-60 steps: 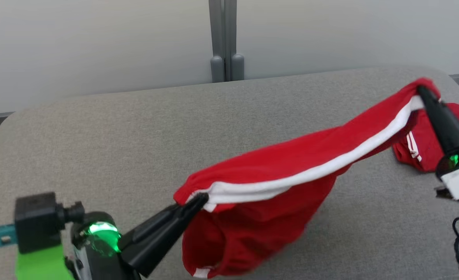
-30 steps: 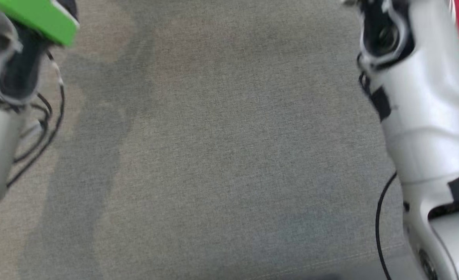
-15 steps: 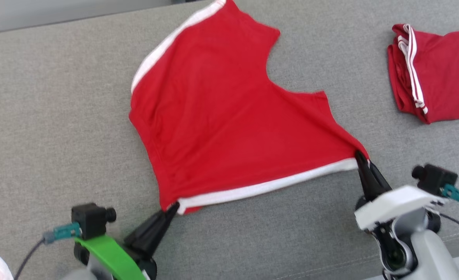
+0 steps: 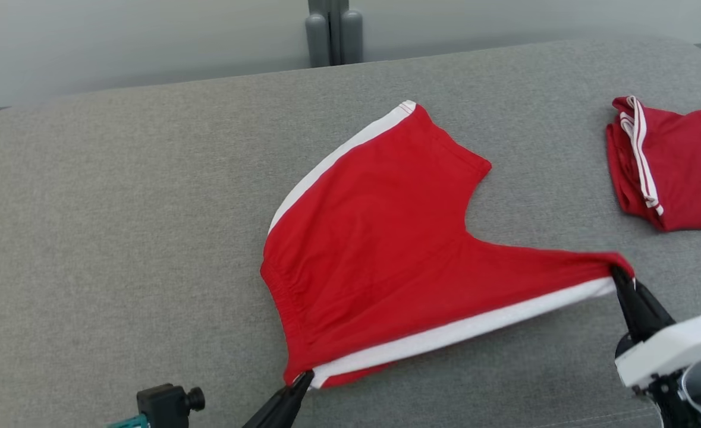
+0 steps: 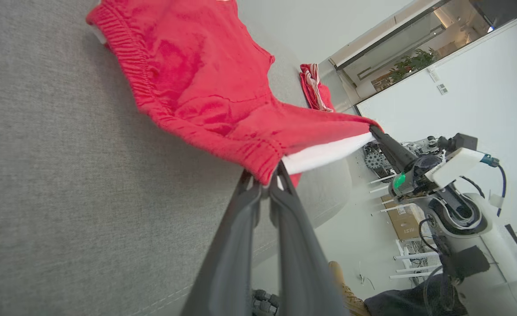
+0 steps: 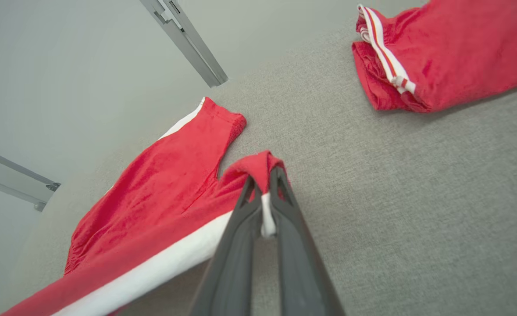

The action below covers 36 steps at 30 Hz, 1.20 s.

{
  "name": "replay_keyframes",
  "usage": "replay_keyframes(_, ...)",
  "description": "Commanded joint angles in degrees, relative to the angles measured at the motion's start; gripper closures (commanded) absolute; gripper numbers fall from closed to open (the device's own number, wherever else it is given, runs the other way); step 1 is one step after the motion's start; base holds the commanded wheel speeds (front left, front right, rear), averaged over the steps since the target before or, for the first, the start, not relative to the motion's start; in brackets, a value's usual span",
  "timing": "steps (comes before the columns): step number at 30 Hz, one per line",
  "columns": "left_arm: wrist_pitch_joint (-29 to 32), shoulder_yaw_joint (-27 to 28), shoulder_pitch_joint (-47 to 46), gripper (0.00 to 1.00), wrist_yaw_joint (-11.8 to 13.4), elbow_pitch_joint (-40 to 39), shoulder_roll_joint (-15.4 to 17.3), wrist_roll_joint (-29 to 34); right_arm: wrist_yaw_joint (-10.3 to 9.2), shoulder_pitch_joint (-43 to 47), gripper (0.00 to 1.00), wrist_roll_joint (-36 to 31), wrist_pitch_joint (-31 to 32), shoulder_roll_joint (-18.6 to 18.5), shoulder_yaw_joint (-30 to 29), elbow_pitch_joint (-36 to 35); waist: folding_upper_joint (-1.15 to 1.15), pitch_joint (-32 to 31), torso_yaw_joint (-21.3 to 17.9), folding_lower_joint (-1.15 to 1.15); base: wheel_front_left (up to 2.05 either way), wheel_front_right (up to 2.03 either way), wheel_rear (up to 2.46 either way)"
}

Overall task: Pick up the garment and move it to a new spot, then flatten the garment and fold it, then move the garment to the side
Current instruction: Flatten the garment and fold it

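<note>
Red shorts with white side stripes point(image 4: 380, 249) lie spread across the middle of the grey fabric-covered surface point(image 4: 118, 238), with the near striped side stretched taut between my grippers. My left gripper point(image 4: 304, 375), mostly cut off at the bottom of the head view, is clamped on the waistband corner. My right gripper point(image 4: 616, 273) is clamped on the leg-hem corner. A folded red garment point(image 4: 677, 166) by the right edge is partly cropped.

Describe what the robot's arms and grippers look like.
Both the left gripper and right gripper have long, tapering dark grey fingers. The right wrist carries a white plate, green light, small black camera and teal-tipped cable; its pale forearm bears black patches.
</note>
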Motion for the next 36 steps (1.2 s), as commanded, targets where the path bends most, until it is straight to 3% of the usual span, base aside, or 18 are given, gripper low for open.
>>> replay_keyframes(1, 2.01, 1.09, -3.84, 1.0, -1.44, -0.66, -1.03, -2.76, -0.09, -7.56, 1.0, -2.0, 3.21, -0.08, -0.42, 1.56, 0.0, 3.75, 3.74, 0.01, 0.0, 0.0, 0.0)
replay_keyframes(10, 9.44, 2.7, -16.22, 1.0, -3.21, 2.66, -7.33, -10.03, -0.07, -29.92, 1.0, -11.07, 13.49, -0.27, -0.97, 10.35, 0.0, 13.43, 11.95, 0.01, 0.0, 0.0, 0.0)
replay_keyframes(16, 13.72, 4.46, -23.87, 1.0, -3.38, 7.81, -12.13, -15.26, -0.07, -42.0, 1.0, -16.69, 18.63, -0.34, -2.33, 19.31, 0.0, 16.62, 15.49, 0.01, 0.0, 0.0, 0.0)
replay_keyframes(23, 13.85, 6.23, -28.48, 1.0, -3.41, 14.18, -15.78, -16.92, -0.07, -49.78, 1.0, -22.31, 17.64, -0.22, -3.76, 28.52, 0.0, 17.44, 16.45, 0.01, 0.0, 0.0, 0.0)
replay_keyframes(34, 14.53, 7.04, -28.61, 1.0, -3.39, 15.97, -17.86, -17.91, -0.07, -57.66, 1.0, -28.45, 14.94, -0.38, -6.22, 36.5, 0.0, 18.24, 16.83, 0.01, 0.0, 0.0, 0.0)
replay_keyframes(36, 14.69, 7.15, -28.7, 0.95, -3.38, 17.02, -18.05, -17.93, -0.07, -58.63, 1.0, -29.42, 14.32, -0.38, -6.68, 37.66, 0.0, 18.35, 16.87, 0.01, 0.0, 0.0, 0.0)
